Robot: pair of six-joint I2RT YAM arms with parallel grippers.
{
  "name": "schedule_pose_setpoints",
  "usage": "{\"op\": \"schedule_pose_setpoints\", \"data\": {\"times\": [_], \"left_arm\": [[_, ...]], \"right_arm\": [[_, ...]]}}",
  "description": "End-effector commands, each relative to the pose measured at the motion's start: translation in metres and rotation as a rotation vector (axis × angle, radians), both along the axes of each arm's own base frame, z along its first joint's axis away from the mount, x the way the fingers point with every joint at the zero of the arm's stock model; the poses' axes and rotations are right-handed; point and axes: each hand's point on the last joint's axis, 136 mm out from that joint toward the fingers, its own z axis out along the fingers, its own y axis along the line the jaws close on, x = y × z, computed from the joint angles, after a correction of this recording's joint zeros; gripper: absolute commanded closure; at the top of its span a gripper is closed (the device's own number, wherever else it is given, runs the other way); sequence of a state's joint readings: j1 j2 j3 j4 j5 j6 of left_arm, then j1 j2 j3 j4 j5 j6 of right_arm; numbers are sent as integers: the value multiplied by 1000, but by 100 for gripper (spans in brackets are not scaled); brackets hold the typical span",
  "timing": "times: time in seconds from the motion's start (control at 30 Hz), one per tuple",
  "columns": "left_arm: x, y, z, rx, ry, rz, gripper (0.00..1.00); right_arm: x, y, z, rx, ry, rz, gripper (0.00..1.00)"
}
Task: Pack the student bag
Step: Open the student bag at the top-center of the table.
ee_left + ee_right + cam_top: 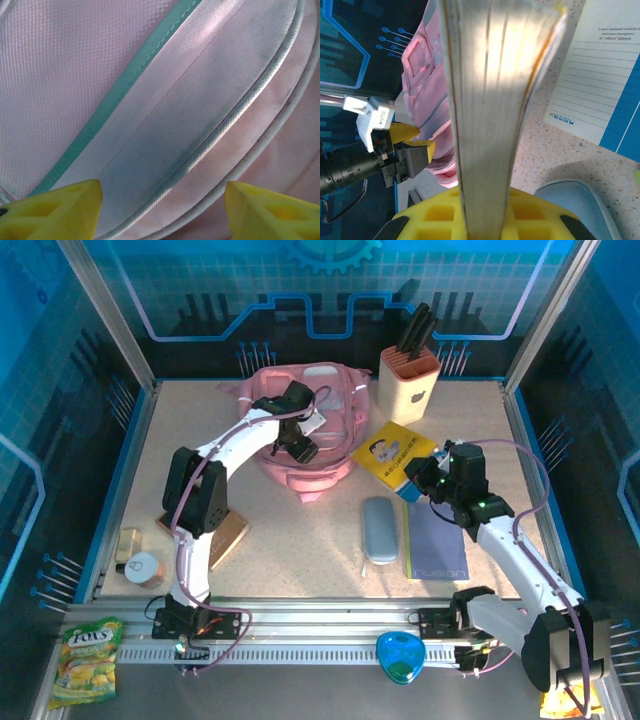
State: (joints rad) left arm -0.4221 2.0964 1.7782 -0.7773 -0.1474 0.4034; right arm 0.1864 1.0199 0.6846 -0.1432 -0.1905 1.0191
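Student bag [300,420] first: from the top camera it lies at the far middle of the table [300,540], and your left gripper [300,450] hangs right over its front, so the left arm is the nearer one by a long way. Your right gripper [428,478] is off to the bag's right and a little nearer you. It is clamped on the near right side of the yellow book [392,453], and the book's free end reaches back toward the bag. The move you have coming looks like a release of the book right where it is. In the left wrist view the student bag [75,75] lies directly below, with its green trim and grey piping running diagonally. The left gripper [162,210] has its jaws well apart there, fabric between them but nothing pinched, so judge that no flap is held yet. In the right wrist view the right gripper [482,212] pinches the book [485,100] edge-on, page block standing upright. The bag [427,75] sits beyond and left of it, with the left gripper [415,141] at the bag's edge, its tips parted.
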Motion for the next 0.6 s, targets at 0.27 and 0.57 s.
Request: {"op": "schedule_pose_setpoints", "data": {"times": [0.27, 0.57], "left_arm": [[21, 4, -17, 192, -22, -65, 47], [23, 2, -25, 218, -14, -70, 53]], "right_arm": [[5, 1, 35, 26, -111, 15, 95], [0, -4, 37, 7, -116, 1, 95]]}}
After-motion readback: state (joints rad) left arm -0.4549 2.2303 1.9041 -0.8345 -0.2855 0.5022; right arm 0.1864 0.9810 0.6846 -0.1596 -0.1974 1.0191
